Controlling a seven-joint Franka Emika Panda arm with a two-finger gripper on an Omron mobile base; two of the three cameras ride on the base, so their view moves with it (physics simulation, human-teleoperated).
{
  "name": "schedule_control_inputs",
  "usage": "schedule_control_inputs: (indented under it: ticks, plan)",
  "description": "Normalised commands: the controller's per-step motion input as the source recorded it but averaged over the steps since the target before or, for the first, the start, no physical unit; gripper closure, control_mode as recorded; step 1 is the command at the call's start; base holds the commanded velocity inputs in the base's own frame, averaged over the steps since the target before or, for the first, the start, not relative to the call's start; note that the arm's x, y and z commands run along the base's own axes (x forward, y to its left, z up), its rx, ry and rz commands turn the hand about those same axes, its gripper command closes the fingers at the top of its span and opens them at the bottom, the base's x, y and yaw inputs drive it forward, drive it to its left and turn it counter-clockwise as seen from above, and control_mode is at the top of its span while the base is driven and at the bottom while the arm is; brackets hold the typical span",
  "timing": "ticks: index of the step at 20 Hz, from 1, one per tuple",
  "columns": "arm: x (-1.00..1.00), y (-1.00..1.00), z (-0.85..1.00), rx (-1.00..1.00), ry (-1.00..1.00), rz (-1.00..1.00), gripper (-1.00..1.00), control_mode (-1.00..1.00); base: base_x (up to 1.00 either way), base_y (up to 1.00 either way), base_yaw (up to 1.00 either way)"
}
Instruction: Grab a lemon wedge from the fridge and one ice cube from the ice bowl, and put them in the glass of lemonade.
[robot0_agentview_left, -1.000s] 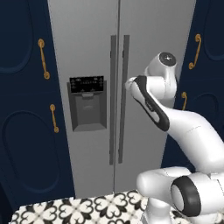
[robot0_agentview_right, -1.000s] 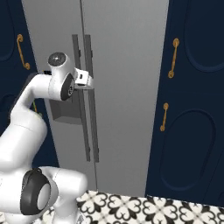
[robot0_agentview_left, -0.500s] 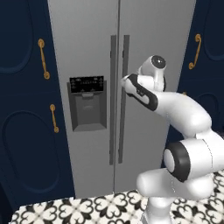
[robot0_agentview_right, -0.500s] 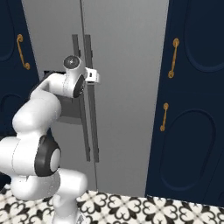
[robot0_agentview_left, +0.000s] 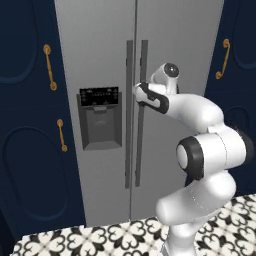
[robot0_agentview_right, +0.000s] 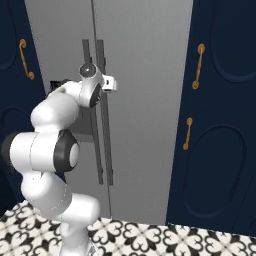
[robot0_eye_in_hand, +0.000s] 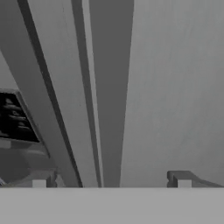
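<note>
The tall grey fridge (robot0_agentview_left: 100, 60) stands straight ahead with both doors shut and two dark vertical bar handles (robot0_agentview_left: 142, 110) side by side at the middle seam. My gripper (robot0_agentview_left: 136, 93) is open at the handles, about level with the dispenser top. In the right base view the gripper (robot0_agentview_right: 114, 83) reaches just past the right handle (robot0_agentview_right: 105, 125). The hand view shows the gripper (robot0_eye_in_hand: 111, 181) with its fingertips (robot0_eye_in_hand: 181, 179) spread wide and the dark handle (robot0_eye_in_hand: 109, 109) running up between them. The lemon wedge, ice bowl and glass of lemonade are out of view.
The black-panelled dispenser recess (robot0_agentview_left: 100, 120) sits in the left door. Navy cabinets (robot0_agentview_left: 30, 125) with brass handles (robot0_agentview_left: 48, 65) flank the fridge on both sides, as does the navy cabinet (robot0_agentview_right: 220, 125). Black-and-white patterned floor tiles (robot0_agentview_left: 100, 237) lie below.
The hand has moved leftwards in the left base view, from the right door's face up to the handles, and the elbow has folded in. The jaws have stayed open.
</note>
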Motion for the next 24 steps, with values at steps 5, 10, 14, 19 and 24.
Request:
schedule_control_inputs:
  ticks: [5,10,14,19,24]
  plan:
    - [0.58,0.03,-0.27,0.0,-0.15,0.0,-1.0,-1.0,0.0,0.0,0.0]
    - [0.65,0.0,-0.17,0.0,-0.05,0.0,-1.0,-1.0,0.0,0.0,0.0]
    - [0.74,0.0,-0.08,0.0,0.0,0.0,-1.0,-1.0,0.0,0.0,0.0]
    - [0.76,0.0,-0.06,0.0,0.0,0.0,-1.0,-1.0,0.0,0.0,0.0]
    - [0.22,0.0,-0.01,0.0,0.0,0.0,1.0,-1.0,0.0,0.0,0.0]
